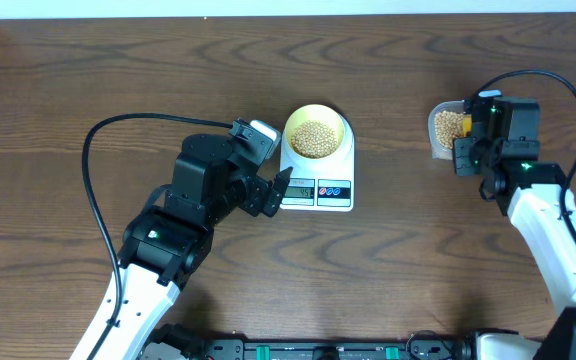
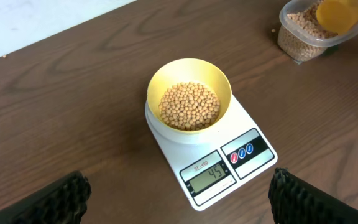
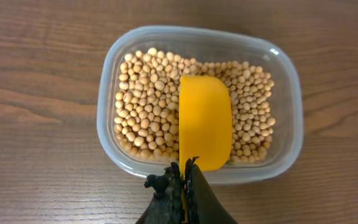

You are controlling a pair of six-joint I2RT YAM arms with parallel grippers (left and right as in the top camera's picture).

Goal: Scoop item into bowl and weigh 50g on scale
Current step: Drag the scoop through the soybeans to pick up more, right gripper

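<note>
Right gripper (image 3: pixel 183 177) clamped on yellow scoop (image 3: pixel 205 121) over tub (image 3: pixel 107 93) of soybeans (image 3: pixel 148 106).
Left gripper (image 1: pixel 271 191) is held agape near bowl (image 2: pixel 216 78) on scale (image 2: pixel 247 134).

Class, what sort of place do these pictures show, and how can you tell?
Likely a robotics lab workbench: robot arms at a wooden table, with a scale and a tub of beans.

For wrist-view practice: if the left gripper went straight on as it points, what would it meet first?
Probably the scale, display end first; it lies ahead between the left gripper's open jaws. Depth unclear.
</note>
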